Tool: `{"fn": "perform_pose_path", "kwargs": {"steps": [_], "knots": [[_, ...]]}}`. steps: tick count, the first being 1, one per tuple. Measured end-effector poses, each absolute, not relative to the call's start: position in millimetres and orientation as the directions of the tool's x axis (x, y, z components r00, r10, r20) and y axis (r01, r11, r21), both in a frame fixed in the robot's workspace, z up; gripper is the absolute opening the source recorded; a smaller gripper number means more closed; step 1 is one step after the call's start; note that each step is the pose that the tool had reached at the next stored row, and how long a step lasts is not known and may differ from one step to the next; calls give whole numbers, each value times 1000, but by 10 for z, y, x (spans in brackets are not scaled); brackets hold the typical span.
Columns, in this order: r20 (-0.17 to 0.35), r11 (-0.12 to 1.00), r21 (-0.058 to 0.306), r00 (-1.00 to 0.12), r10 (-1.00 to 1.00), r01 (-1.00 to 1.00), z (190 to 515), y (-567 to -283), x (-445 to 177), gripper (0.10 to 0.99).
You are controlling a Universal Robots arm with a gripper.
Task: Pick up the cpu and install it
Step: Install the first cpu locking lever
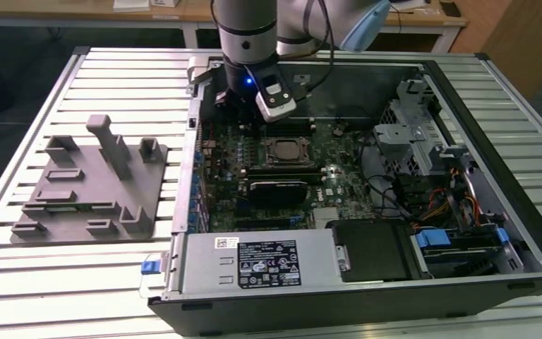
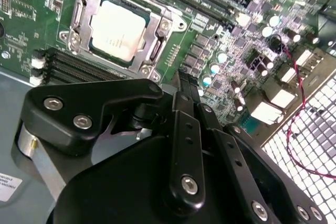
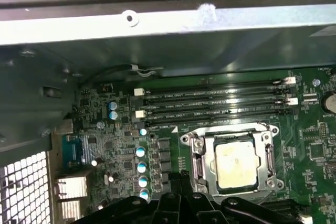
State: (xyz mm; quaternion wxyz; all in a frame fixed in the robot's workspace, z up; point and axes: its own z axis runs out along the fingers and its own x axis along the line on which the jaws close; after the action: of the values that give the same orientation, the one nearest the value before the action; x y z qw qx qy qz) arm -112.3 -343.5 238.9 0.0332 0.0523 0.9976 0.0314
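CPU (image 2: 116, 30) sits flat in the motherboard socket (image 2: 79, 4), metal top up. The jaws look closed on nothing, tips above the board just beside the socket and apart from the chip, though their height over the board is hard to judge. In the exterior view the open PC case (image 1: 365, 300) on the slatted table (image 1: 64, 282) holds the motherboard (image 1: 346, 176); a grey fixture (image 1: 92, 183) lies beside the case, on the exterior view's left.

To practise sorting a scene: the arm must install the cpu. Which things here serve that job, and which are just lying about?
Job: cpu, in its socket; gripper.
Lying about: grey fixture; power supply; black heatsink block.
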Motion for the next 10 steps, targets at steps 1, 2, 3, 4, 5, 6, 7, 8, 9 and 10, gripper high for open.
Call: {"fn": "perform_pose_path", "kwargs": {"steps": [1,2,3,4,5,6,7,8,9,10], "knots": [[-62,992,74,-992,107,102,2388,-3439,-1129,106],[-61,991,85,-992,107,102,2387,-3444,-1136,106],[-59,990,99,-992,108,102,2387,-3448,-1142,106],[-58,988,116,-992,109,102,2386,-3454,-1147,106],[-55,986,135,-992,110,102,2386,-3459,-1150,106],[-53,983,152,-992,111,102,2386,-3464,-1152,106],[-52,980,170,-992,112,102,2386,-3469,-1152,106],[-49,977,188,-992,113,102,2386,-3473,-1153,106],[-47,973,205,-992,114,102,2386,-3475,-1153,106],[-46,971,217,-992,115,102,2386,-3477,-1153,106]]}}
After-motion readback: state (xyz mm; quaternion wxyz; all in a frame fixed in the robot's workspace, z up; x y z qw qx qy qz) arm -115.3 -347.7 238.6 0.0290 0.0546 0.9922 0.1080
